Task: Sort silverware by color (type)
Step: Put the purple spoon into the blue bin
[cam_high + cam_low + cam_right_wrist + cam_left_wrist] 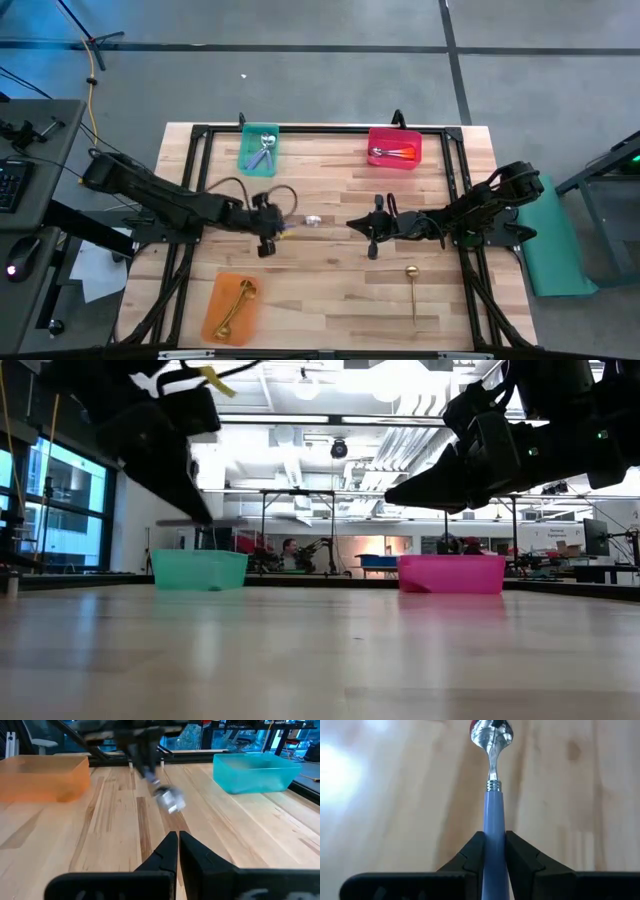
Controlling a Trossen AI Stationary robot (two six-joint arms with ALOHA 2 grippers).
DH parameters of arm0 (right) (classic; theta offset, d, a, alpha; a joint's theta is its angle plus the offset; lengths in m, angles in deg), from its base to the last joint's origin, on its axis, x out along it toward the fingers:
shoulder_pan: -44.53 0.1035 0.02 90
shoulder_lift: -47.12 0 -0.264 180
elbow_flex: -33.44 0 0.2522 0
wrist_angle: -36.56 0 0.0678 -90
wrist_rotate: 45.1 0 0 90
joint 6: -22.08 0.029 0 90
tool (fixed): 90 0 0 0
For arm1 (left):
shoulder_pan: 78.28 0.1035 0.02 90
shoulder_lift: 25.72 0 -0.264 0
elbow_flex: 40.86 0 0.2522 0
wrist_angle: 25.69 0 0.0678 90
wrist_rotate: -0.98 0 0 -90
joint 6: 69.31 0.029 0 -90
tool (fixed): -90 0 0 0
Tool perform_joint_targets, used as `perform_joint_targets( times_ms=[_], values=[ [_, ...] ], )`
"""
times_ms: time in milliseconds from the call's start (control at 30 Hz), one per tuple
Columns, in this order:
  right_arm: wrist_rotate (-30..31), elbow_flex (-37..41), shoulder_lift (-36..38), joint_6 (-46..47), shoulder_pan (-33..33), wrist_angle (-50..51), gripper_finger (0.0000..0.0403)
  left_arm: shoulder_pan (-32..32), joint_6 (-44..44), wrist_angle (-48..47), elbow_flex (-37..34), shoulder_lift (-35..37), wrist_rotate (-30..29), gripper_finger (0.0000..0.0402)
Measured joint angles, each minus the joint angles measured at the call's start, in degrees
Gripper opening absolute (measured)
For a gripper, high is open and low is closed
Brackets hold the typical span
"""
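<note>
My left gripper (282, 224) is over the middle of the table, shut on a spoon with a lavender-blue handle (494, 815) and a silver bowl (313, 220). My right gripper (362, 226) hangs shut and empty just to the right of it, pointing at it. A teal bin (259, 148) at the far edge holds blue-handled spoons. The pink bin (394, 148) beside it holds orange-handled spoons. Gold spoons lie in an orange bin (232, 305) at the near left. One gold spoon (412, 290) lies flat on the table at the near right. My left gripper pinches the spoon's lavender-blue handle (494, 851) between its two fingers (474, 854). The fingers slant down from the table's left. The spoon sticks out forward in line with them, its bowl (491, 735) leading toward the right. It is lifted clear of the table.
A black frame (330, 130) runs around the wooden tabletop. Bare wood lies between the bins and around both grippers. People and furniture show in the room beyond the far edge in the low view.
</note>
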Motion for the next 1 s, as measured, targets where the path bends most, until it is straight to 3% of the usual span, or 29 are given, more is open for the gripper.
perform_joint_targets(
  times_ms=[333,633,800,1000],
  values=[
    [0.0,0.0,0.02,1.07,0.0,0.32,0.0,14.47,-1.62,-3.45,-1.85,13.6,-5.43,0.0046],
    [0.0,0.0,0.02,1.09,0.01,0.33,0.0,34.08,3.13,-10.08,-2.2,13.55,-5.25,0.0046],
    [0.0,0.0,0.02,1.59,0.0,0.62,0.0,44.65,6.46,-4.74,-4.8,13.02,1.99,0.0046],
    [0.0,0.0,0.02,1.97,0.0,0.98,0.0,53.08,8.37,-0.5,-7.2,11.52,7.92,0.0046]
  ],
)
